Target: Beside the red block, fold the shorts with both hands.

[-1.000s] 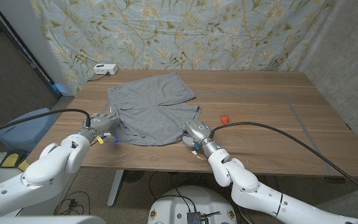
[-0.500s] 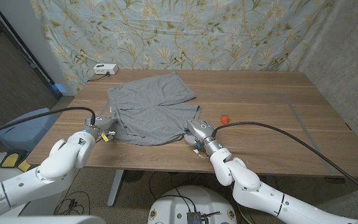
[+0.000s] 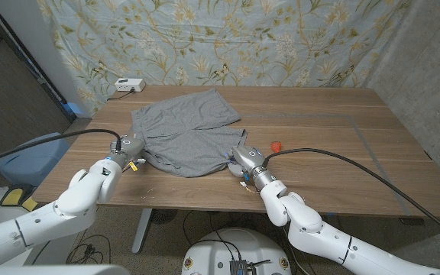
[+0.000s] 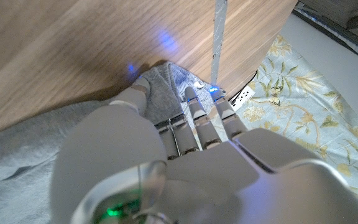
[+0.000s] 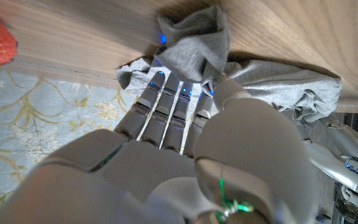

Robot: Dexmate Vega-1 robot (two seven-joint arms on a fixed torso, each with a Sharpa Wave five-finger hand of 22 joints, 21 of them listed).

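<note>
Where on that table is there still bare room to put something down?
The widest bare wood lies right of the red block, out to the table edge. It is crowded on the left, where the shorts lie with both hands at their near corners.

Looks like a makeshift lab or recording room, not a home — a floral sheet (image 3: 228,38) hangs as backdrop behind a wooden table (image 3: 334,153), with bare grey wall (image 3: 434,69) to one side. A white power strip (image 3: 125,85) sits at the tabletop's far left corner, tape lines (image 3: 357,122) mark the tabletop, and thick black cables (image 3: 357,164) trail across it.
</note>
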